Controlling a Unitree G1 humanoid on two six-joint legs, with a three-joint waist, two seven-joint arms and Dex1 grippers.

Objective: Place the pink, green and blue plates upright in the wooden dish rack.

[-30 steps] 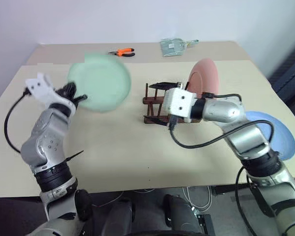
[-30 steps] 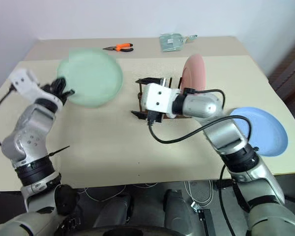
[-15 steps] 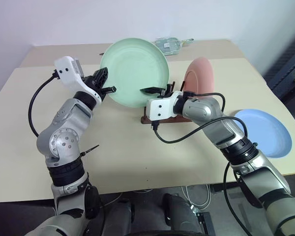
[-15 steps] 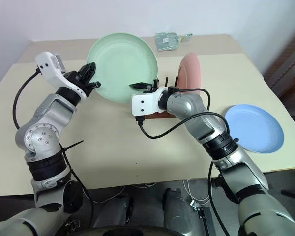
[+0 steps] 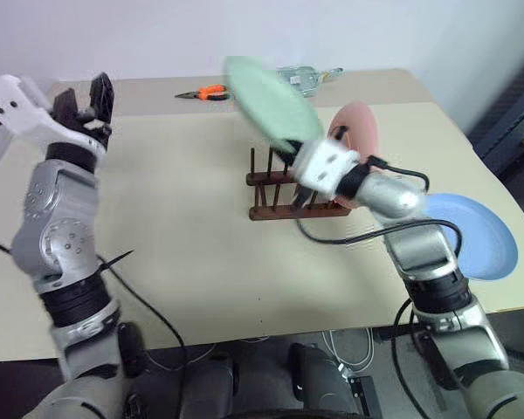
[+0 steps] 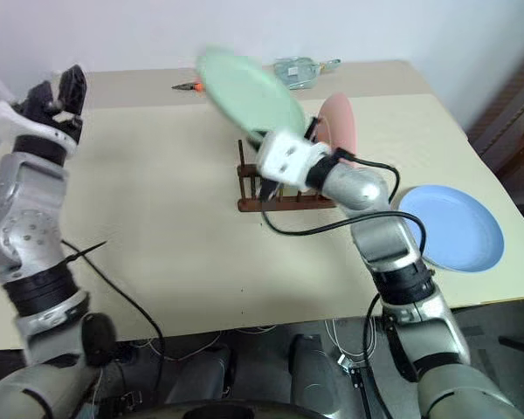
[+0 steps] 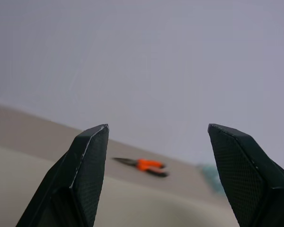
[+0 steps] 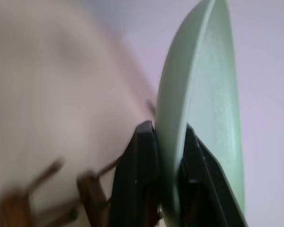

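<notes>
While the right gripper (image 8: 168, 142) pinches the rim of the pale mint green round plate (image 5: 271, 94), tilted above the dark brown wooden dish rack (image 5: 284, 188) at frame centre, the left gripper (image 7: 156, 156) hangs spread and empty at upper left. Stiff, light and probably smooth, the plate is best held at its edge. Open table lies left of the rack; the salmon pink plate (image 5: 358, 131) crowds its right end.

The right gripper (image 8: 166, 156) pinches the rim of the pale green plate (image 8: 208, 99) between its two black fingers (image 8: 142, 161), one pressed against each face. The plate stands on edge, its rim running up and away from the grip against a pale wall. Below the fingers, blurred dark brown pegs of the wooden dish rack (image 8: 92, 194) rise over the beige tabletop (image 8: 47, 94).
</notes>
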